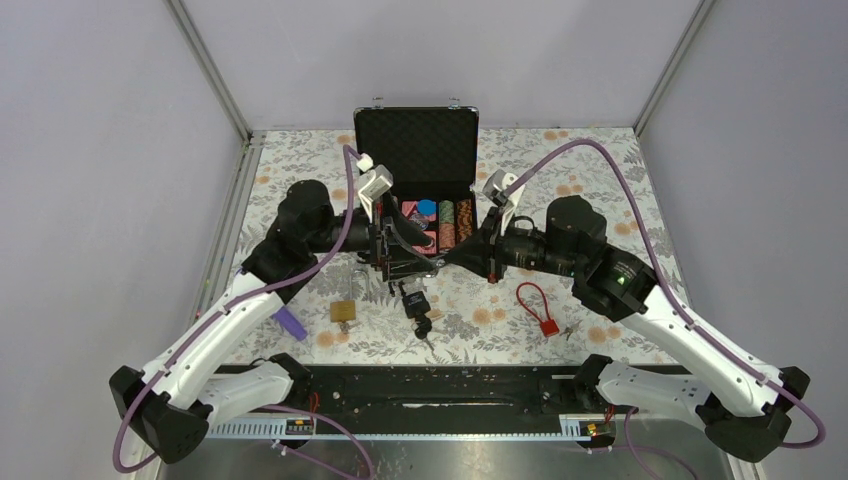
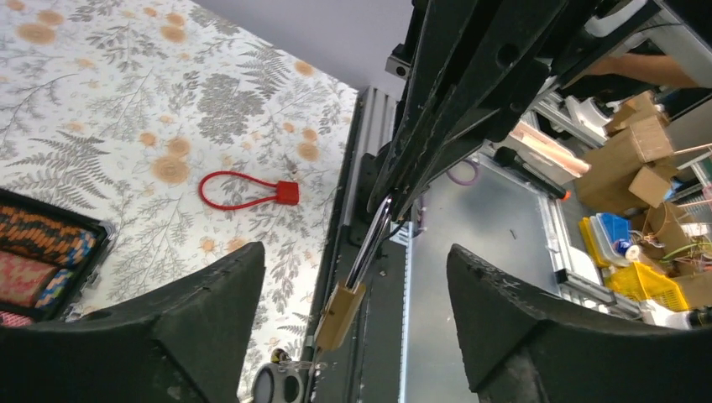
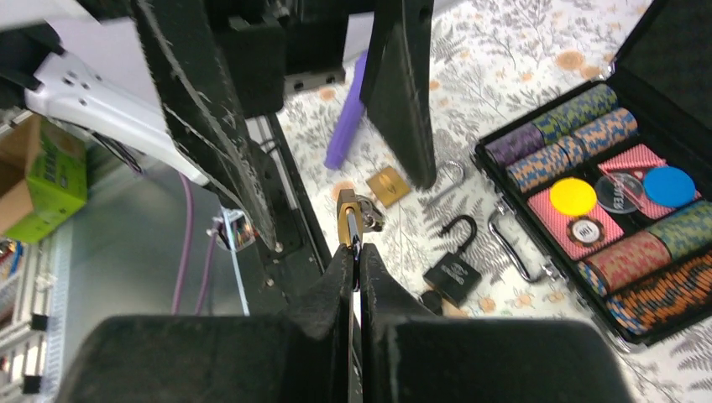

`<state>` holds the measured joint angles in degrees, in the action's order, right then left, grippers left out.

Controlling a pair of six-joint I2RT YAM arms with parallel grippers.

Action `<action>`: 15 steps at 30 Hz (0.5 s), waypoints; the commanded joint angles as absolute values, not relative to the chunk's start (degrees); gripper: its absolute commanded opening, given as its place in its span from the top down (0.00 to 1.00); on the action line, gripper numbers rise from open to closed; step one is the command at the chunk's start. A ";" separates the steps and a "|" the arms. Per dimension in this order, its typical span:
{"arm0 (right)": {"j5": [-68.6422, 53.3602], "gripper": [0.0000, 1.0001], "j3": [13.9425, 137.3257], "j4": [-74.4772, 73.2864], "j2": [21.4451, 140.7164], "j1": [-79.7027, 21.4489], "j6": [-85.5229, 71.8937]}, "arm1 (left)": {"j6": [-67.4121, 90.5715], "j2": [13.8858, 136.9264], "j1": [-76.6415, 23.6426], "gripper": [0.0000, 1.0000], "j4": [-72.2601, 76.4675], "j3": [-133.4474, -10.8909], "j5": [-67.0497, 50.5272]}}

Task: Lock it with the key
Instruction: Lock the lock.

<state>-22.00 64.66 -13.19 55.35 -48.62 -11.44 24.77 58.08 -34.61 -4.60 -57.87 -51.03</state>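
**Held lock hard to read**

The brass lock [image 3: 347, 220] at the tips of the right fingers [image 3: 323, 311] is blurred, and the part they pinch is hidden. From above it cannot be made out. The case [image 3: 672, 84] runs off the picture's edge.

Case [image 1: 415, 145] behind — padlock [image 1: 416, 299] before it, cable lock [image 1: 537, 305] to its right.

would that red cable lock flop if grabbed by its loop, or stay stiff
Probably flops: the loop of the red cable lock looks like thin bendy cable, so the blocky body would likely dangle. It lies flat, so a push should slide it rather than roll it.
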 commanded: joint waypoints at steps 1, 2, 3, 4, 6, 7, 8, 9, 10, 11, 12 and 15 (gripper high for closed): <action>-22.90 1.00 67.70 -18.05 54.62 -49.13 -5.40 | 12.95 57.19 -34.46 0.16 -13.65 -62.68 -47.14; -24.04 1.00 68.36 -19.53 54.88 -49.13 -4.08 | 11.15 57.79 -34.45 0.15 -15.98 -63.78 -46.80; -25.22 1.00 68.73 -21.15 55.05 -49.13 -2.89 | 9.60 58.31 -34.45 0.14 -17.98 -64.79 -46.42; -26.62 1.00 69.50 -22.96 55.58 -49.13 -1.53 | 8.01 58.97 -34.45 0.13 -20.30 -65.99 -46.56; -28.87 1.00 70.58 -25.81 56.54 -49.12 1.18 | 3.84 60.21 -34.41 0.13 -24.52 -67.60 -48.75; -29.94 1.00 71.03 -26.97 57.17 -49.13 2.28 | 2.05 60.80 -34.52 0.12 -26.38 -68.08 -49.95; -30.69 1.00 71.40 -27.85 57.66 -49.13 3.08 | 0.66 61.53 -34.54 0.12 -27.70 -68.21 -50.83; -31.35 1.00 71.82 -28.37 58.18 -49.13 3.28 | -0.32 62.27 -34.61 0.12 -28.64 -68.24 -51.44; -31.71 1.00 72.19 -28.59 58.89 -49.13 3.24 | -1.23 63.03 -34.72 0.12 -29.30 -68.10 -52.16; -32.37 1.00 72.53 -28.69 59.53 -49.12 3.14 | -1.53 63.69 -34.96 0.13 -29.55 -67.93 -52.71; -32.98 1.00 72.98 -28.88 60.25 -49.13 3.02 | -1.89 64.39 -35.38 0.13 -29.80 -67.73 -53.38; -33.28 1.00 74.08 -28.83 62.25 -49.13 2.36 | -3.53 65.60 -37.55 0.15 -30.34 -66.94 -54.59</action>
